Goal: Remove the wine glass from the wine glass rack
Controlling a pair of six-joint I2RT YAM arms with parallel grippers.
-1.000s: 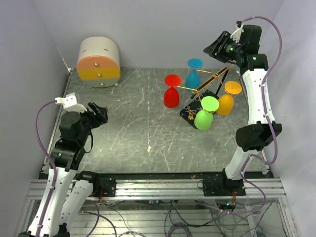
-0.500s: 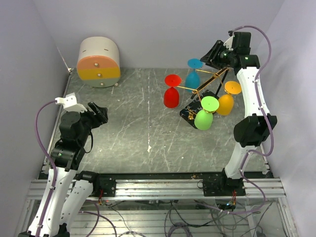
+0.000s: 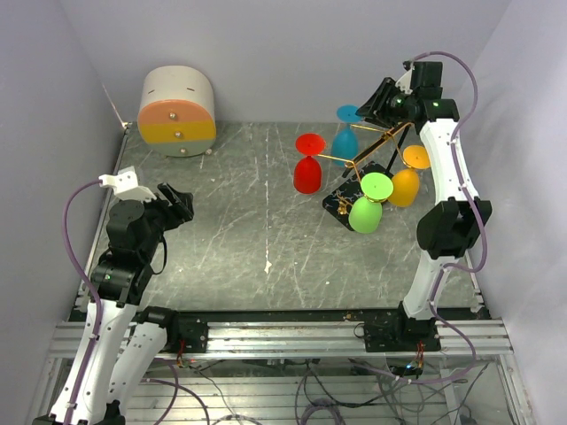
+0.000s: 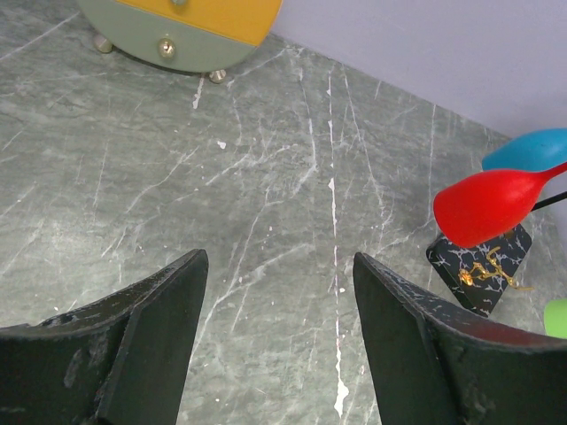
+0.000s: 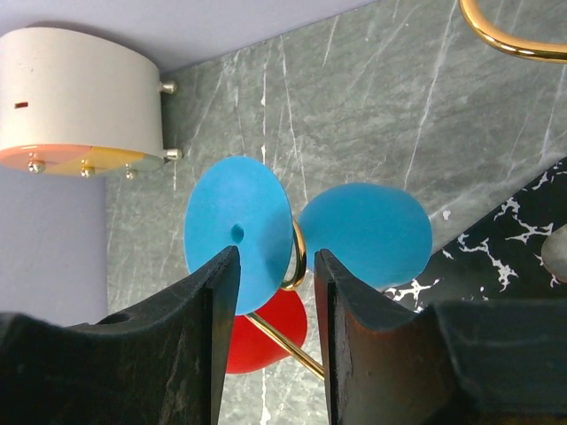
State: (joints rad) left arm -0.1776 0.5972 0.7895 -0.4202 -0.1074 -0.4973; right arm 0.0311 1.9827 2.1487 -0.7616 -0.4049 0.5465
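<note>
The wine glass rack (image 3: 359, 159) has gold wire arms on a black post and a black square base. Red (image 3: 307, 170), blue (image 3: 345, 140), orange (image 3: 407, 184) and green (image 3: 367, 209) wine glasses hang on it upside down. My right gripper (image 3: 376, 99) is open at the blue glass's foot. In the right wrist view its jaws (image 5: 276, 266) straddle the gold scroll (image 5: 299, 258) between the blue foot disc (image 5: 237, 232) and the blue bowl (image 5: 368, 235), without closing on them. My left gripper (image 3: 182, 202) is open and empty, far to the left.
A round white cabinet with orange and yellow drawers (image 3: 178, 111) stands at the back left. The left wrist view shows bare marble tabletop (image 4: 266, 195), with the red glass (image 4: 487, 205) and the rack's base (image 4: 480, 266) at the right. Walls close in on both sides.
My right gripper has moved left and down to the blue glass's foot at the rack's back arm. The left arm has not moved.
</note>
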